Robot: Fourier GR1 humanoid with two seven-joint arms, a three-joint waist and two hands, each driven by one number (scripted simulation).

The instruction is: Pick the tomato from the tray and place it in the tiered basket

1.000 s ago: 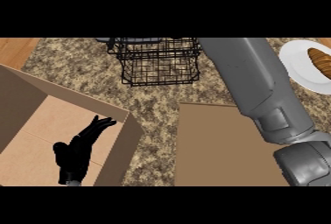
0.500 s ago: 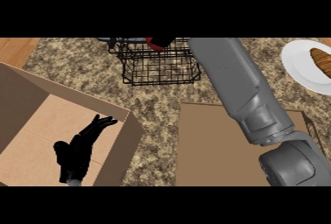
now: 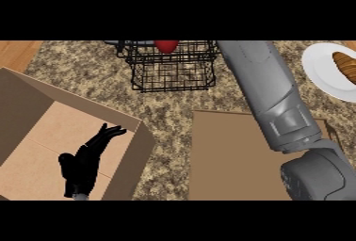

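Note:
The red tomato (image 3: 165, 45) shows at the picture's top edge, over the back of the black wire tiered basket (image 3: 173, 70). My right forearm (image 3: 268, 94) reaches from the lower right up past the basket's right side and runs out of view at the top, so its hand is hidden. Whether that hand holds the tomato cannot be seen. The flat brown tray (image 3: 222, 160) lies under the forearm with nothing visible on it. My left hand (image 3: 84, 162) rests open inside the cardboard box, fingers straight.
A large open cardboard box (image 3: 135, 155) fills the lower left. A white plate (image 3: 316, 66) with a croissant (image 3: 345, 66) sits at the right edge. The counter top is speckled brown stone.
The right forearm is in nearly the same place as before. The tomato, unseen a second ago, has come into view at the top over the basket. The left hand has not moved.

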